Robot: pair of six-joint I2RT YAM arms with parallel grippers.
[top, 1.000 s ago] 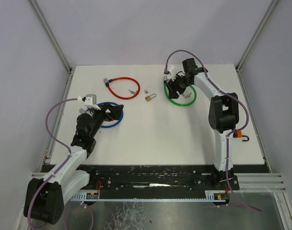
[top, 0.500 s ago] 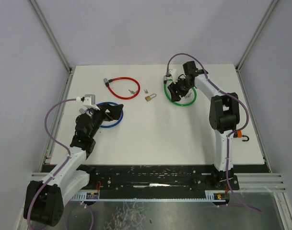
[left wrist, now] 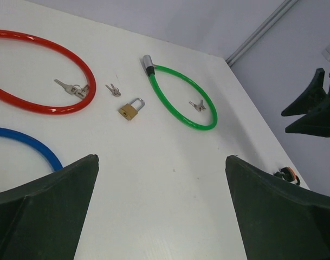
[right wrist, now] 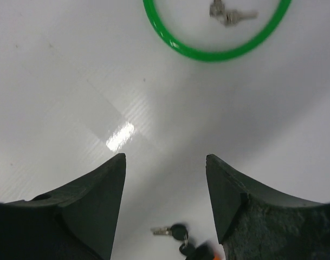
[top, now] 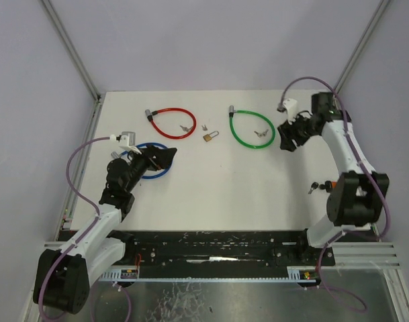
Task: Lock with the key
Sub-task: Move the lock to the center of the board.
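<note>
Both empty | left gripper (left wrist: 160, 160) wide | right gripper (right wrist: 165, 157) part-open | blue lock (left wrist: 15, 135) part-hidden

Counter (top: 224, 194): plain white. Red cable lock (top: 172, 110), far left. Blue cable lock (left wrist: 29, 140), near left. Green cable lock (right wrist: 213, 56), far right. Padlock (left wrist: 130, 110): brass body, silver shackle. Silver keys (right wrist: 230, 13) inside the green loop. Black-headed key (right wrist: 178, 232), near right, beside orange-and-black lock. Left hand (left wrist: 162, 158) and right hand (right wrist: 165, 157): black.
</note>
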